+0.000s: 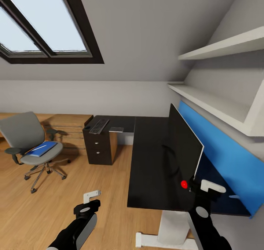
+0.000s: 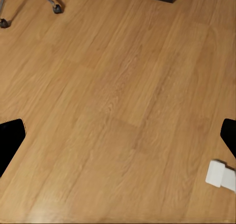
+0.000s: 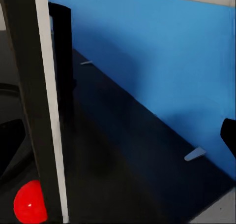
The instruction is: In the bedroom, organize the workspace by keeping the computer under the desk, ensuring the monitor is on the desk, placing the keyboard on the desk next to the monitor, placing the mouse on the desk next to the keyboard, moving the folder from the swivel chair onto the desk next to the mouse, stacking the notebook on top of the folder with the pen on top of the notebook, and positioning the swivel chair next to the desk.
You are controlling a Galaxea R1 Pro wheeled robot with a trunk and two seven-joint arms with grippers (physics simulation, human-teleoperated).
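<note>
One swivel chair (image 1: 31,143) stands far left, well apart from the counter (image 1: 154,162), w/ one blue folder (image 1: 41,148) lying on its seat, so that move isn't done yet. Left gripper (image 1: 91,195) hangs low over bare wood floor (image 2: 118,111), jaws wide, holding nothing, prob. just parked. At the counter's far end lies one keyboard (image 1: 99,125) w/ a small flat grey item (image 1: 116,129) beside it, maybe the notebook. One monitor (image 1: 185,147) stands upright by the blue wall panel (image 1: 223,158). Right gripper (image 1: 200,186) sits at the monitor's near edge, prob. to steady or shift it; can't tell if its jaws are closed on it
</note>
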